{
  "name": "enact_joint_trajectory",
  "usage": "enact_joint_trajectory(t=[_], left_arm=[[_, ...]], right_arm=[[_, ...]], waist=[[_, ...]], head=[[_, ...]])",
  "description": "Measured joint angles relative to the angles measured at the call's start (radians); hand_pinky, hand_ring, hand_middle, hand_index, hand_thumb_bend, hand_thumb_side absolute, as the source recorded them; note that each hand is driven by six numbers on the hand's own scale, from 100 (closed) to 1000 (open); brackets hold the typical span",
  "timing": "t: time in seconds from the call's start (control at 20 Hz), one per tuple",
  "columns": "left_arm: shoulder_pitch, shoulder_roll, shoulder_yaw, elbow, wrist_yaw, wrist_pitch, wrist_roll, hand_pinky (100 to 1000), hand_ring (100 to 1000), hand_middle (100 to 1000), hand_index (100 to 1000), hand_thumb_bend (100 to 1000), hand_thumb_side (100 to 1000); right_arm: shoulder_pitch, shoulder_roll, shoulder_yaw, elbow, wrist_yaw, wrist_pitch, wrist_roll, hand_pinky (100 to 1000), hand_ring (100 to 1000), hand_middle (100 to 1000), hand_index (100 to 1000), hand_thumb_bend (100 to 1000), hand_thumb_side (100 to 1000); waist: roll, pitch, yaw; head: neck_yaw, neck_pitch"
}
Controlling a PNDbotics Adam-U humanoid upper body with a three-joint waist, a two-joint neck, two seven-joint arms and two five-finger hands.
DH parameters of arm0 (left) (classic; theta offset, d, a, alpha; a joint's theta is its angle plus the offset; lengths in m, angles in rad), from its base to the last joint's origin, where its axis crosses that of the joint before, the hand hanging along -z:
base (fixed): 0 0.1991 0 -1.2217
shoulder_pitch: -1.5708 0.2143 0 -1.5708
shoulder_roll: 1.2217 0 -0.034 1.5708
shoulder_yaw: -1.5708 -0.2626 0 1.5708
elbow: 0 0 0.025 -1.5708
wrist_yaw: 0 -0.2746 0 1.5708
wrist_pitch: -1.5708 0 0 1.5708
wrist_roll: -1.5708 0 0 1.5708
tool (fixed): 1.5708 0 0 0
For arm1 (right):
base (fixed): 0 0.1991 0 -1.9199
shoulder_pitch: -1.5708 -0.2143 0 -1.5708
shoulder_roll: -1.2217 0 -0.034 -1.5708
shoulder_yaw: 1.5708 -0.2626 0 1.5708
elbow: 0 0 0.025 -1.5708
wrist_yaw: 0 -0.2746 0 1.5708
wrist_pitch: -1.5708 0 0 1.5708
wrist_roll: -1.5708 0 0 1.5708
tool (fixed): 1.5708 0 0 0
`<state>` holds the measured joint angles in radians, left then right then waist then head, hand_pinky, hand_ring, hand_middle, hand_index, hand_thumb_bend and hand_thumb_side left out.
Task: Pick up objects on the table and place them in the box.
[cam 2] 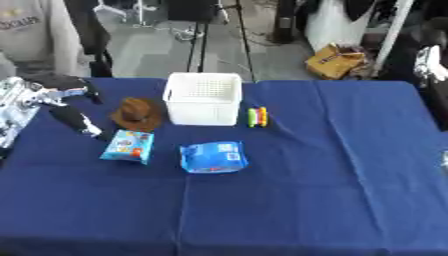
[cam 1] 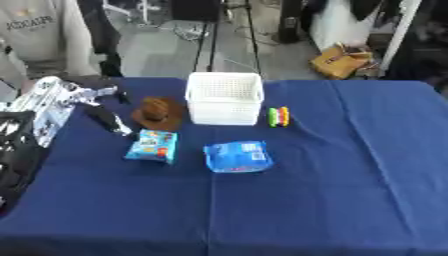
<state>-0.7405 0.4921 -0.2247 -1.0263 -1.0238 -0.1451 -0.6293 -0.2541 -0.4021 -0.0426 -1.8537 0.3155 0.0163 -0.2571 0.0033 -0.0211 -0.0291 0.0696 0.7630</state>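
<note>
- The white box (cam 1: 225,97), a perforated plastic basket, stands upright at the far middle of the table (cam 1: 350,190), which is covered in a dark blue cloth. Nothing can be seen inside it from here.
- A brown hat-shaped object (cam 1: 158,113) sits just to the left of the box, close to its near left corner.
- A small bundle of coloured items (cam 1: 278,116), green, yellow and orange-red, lies just to the right of the box, apart from its wall.
- A blue snack bag (cam 1: 238,156) lies flat on the cloth nearer than the box, roughly in front of it.
- A smaller light-blue packet (cam 1: 152,146) with a printed picture lies to the left of the blue snack bag, nearer than the hat-shaped object and apart from both.
- The robot's left gripper, black with a white tip, is above the cloth to the left of the hat-shaped object.
- The robot's black-and-white patterned left arm reaches in at the far left edge of the table.
- The robot's left arm (cam 1: 16,150) also shows as a dark mass at the left edge of the left eye view; I cannot tell how its hand's fingers stand.
- The right hand does not show clearly in either view.
- The near half of the table carries only blue cloth.
</note>
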Motion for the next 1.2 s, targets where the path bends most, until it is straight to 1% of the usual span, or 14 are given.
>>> enact_joint_trajectory(t=[0.35, 0.5, 0.55, 0.6, 0.65, 0.7, 0.75, 0.8, 1.0, 1.2], left_arm=[[0.0, -0.05, 0.013, 0.046, -0.112, -0.071, 0.078, 961, 866, 738, 812, 932, 601], [0.0, -0.064, 0.02, 0.063, -0.16, -0.103, 0.113, 968, 875, 775, 841, 923, 608], [-0.001, -0.067, 0.024, 0.069, -0.176, -0.11, 0.123, 968, 875, 775, 841, 923, 608], [-0.002, -0.072, 0.028, 0.077, -0.192, -0.115, 0.131, 966, 881, 812, 865, 919, 613], [-0.004, -0.076, 0.032, 0.085, -0.208, -0.119, 0.137, 966, 881, 812, 865, 919, 613], [-0.007, -0.081, 0.038, 0.094, -0.221, -0.122, 0.142, 957, 884, 838, 888, 913, 613], [-0.008, -0.086, 0.044, 0.104, -0.23, -0.124, 0.146, 957, 884, 838, 888, 913, 613], [-0.008, -0.092, 0.05, 0.115, -0.235, -0.126, 0.149, 951, 884, 848, 898, 883, 597], [-0.015, -0.11, 0.069, 0.16, -0.234, -0.125, 0.152, 962, 895, 855, 903, 878, 587], [-0.027, -0.12, 0.077, 0.19, -0.225, -0.136, 0.133, 965, 897, 855, 901, 868, 581]], right_arm=[[0.0, 0.0, 0.0, 0.0, 0.0, 0.0, 0.0, 548, 671, 702, 825, 100, 705], [0.0, 0.0, 0.0, 0.0, 0.0, 0.0, 0.0, 548, 671, 702, 825, 100, 705], [0.0, 0.0, 0.0, 0.0, 0.0, 0.0, 0.0, 548, 671, 702, 825, 100, 705], [0.0, 0.0, 0.0, 0.0, 0.0, -0.001, 0.001, 548, 671, 702, 826, 100, 705], [0.001, 0.0, 0.0, 0.0, 0.0, -0.001, 0.001, 548, 671, 702, 826, 100, 705], [0.001, 0.0, 0.0, 0.0, 0.0, -0.002, 0.002, 548, 671, 702, 825, 100, 706], [0.001, 0.0, 0.0, 0.0, 0.0, -0.002, 0.002, 548, 671, 702, 825, 100, 706], [0.001, 0.0, 0.0, 0.0, 0.0, -0.002, 0.002, 548, 671, 702, 826, 100, 706], [0.001, 0.0, 0.001, 0.002, 0.0, -0.003, 0.004, 549, 671, 702, 826, 100, 707], [0.001, 0.0, 0.001, 0.002, -0.001, -0.003, 0.006, 549, 671, 702, 826, 100, 707]], waist=[[-0.001, 0.0, 0.0], [-0.001, 0.0, 0.001], [-0.001, 0.0, 0.002], [-0.001, 0.0, 0.002], [-0.001, 0.0, 0.002], [-0.002, 0.0, 0.002], [-0.002, 0.0, 0.002], [-0.002, 0.0, 0.002], [-0.003, 0.0, 0.0], [-0.003, 0.0, -0.004]], head=[[0.0, 0.0], [0.0, 0.0], [0.0, 0.0], [0.0, 0.0], [0.0, 0.0], [0.0, 0.0], [-0.001, 0.0], [-0.001, 0.0], [-0.003, 0.0], [-0.003, 0.0]])
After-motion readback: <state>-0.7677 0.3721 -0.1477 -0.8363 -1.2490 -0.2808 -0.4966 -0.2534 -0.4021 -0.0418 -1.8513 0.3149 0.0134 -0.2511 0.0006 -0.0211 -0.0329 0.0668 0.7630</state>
